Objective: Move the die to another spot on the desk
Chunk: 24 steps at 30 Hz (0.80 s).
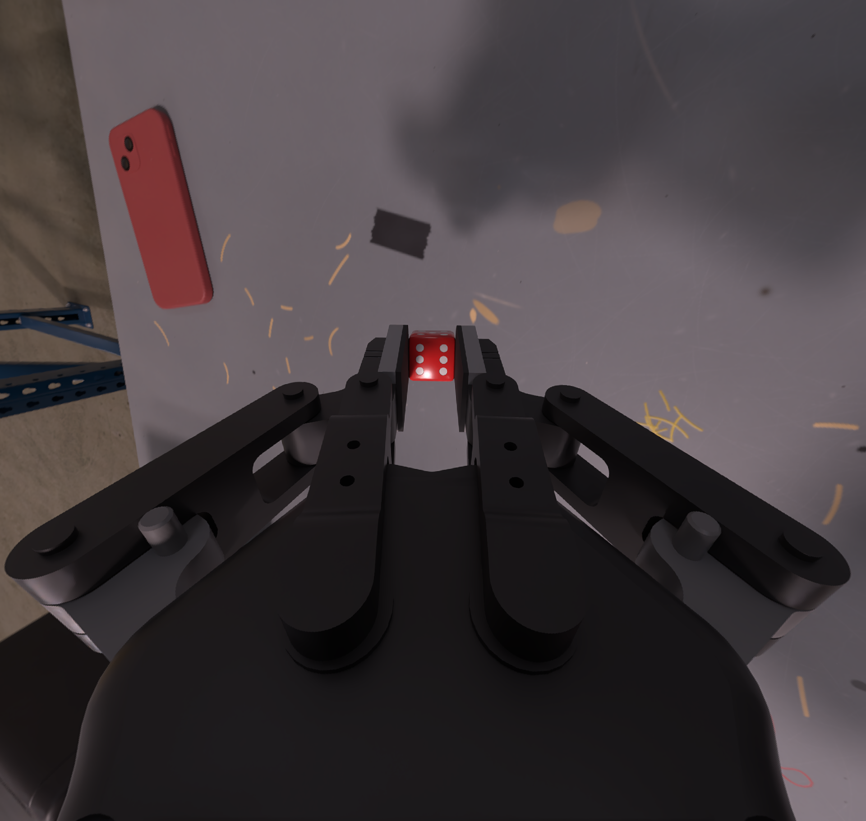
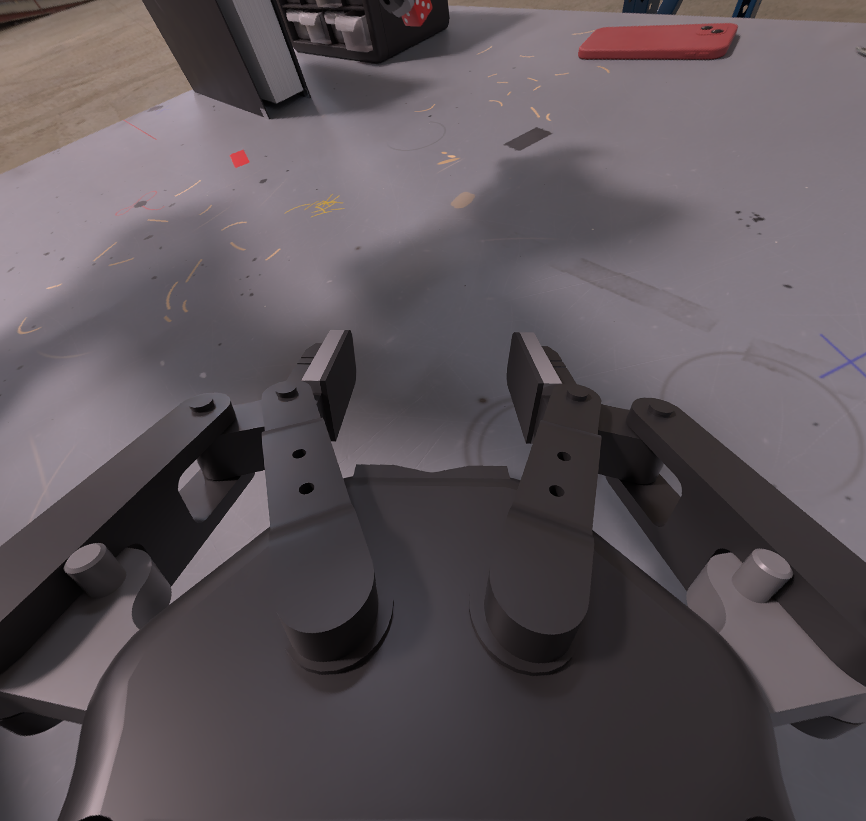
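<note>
The die (image 1: pixel 431 356) is a small red cube with rounded corners and white pips; the face turned to the left wrist camera shows six pips in two columns. It sits between the two pads of the left gripper (image 1: pixel 431 353), which are pressed against its opposite sides. In the right wrist view the die (image 2: pixel 418 3) appears high at the far end of the desk, held clear of the surface in the left gripper (image 2: pixel 406 0).

Positions relative to the die, left wrist view, left to right:
- The desk edge (image 1: pixel 96 217) runs along the far left; beyond it lie a sandy floor and a blue perforated frame (image 1: pixel 56 377).
- A red phone (image 1: pixel 160 208) lies face down, left of the die and just inside that edge.
- A dark tape patch (image 1: pixel 399 233) lies beyond the die, slightly left.
- The grey desk (image 1: pixel 703 330) to the right carries only scratches, stains and shadow.

In the right wrist view, a dark upright book (image 2: pixel 220 30) and a black drawer organiser (image 2: pixel 337 7) stand behind and left of the die. The right gripper (image 2: pixel 431 377) hangs over bare desk, well apart from the die, its fingers spread with nothing between them.
</note>
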### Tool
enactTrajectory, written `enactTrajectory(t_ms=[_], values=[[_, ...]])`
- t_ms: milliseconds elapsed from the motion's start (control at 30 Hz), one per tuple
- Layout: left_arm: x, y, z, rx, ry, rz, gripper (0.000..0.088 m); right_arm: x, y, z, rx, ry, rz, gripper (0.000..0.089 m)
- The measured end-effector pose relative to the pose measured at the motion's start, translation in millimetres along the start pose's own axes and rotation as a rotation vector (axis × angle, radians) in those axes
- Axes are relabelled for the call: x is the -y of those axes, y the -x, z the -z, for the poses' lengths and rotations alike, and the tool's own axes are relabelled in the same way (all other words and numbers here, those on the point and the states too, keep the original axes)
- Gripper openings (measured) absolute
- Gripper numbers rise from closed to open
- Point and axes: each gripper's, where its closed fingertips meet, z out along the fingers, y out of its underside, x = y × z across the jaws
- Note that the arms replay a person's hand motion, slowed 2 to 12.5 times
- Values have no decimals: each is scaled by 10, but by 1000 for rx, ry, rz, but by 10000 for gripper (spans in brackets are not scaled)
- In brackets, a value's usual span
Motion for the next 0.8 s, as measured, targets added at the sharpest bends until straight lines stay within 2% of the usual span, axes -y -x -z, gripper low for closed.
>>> enactTrajectory(t_ms=[467, 800], values=[[534, -198, -403, -174, -44, -66, 178, 3, -11, 10, -16, 0, 20, 583], [813, -334, -749, -301, -41, -78, 178, -13, -12, 4, -15, 7, 21, 581]])
